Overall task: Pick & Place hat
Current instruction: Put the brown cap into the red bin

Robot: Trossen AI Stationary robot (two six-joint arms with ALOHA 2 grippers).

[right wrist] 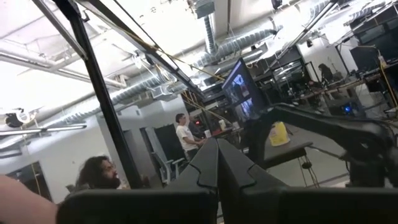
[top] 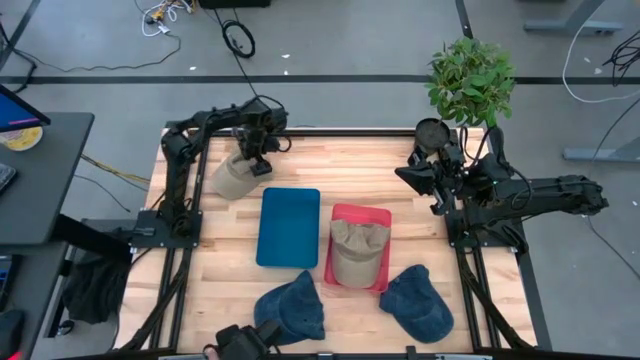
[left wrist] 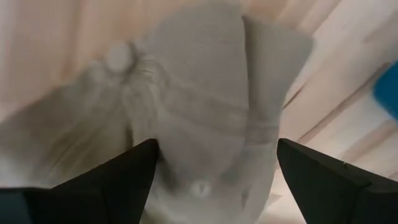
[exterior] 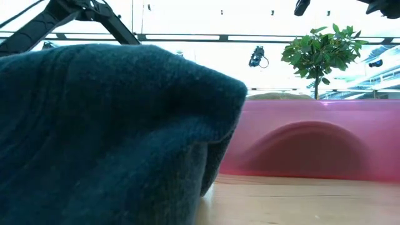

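- Hovering over the tan hat (top: 236,176) at the worktop's (top: 300,160) far-left corner, the left gripper (top: 256,158) has fingers (left wrist: 118,180) spread, straddling it.
- Right gripper (top: 425,172) waits clenched, well apart.

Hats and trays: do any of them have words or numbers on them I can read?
No readable text anywhere.
Tan hat under the open left hand: no words, only stitching.
Tan hat on the red tray: no label visible.
Two blue hats: plain.
Blue tray: plain.
Monitor in the room behind, right wrist view: too small and blurred to read.
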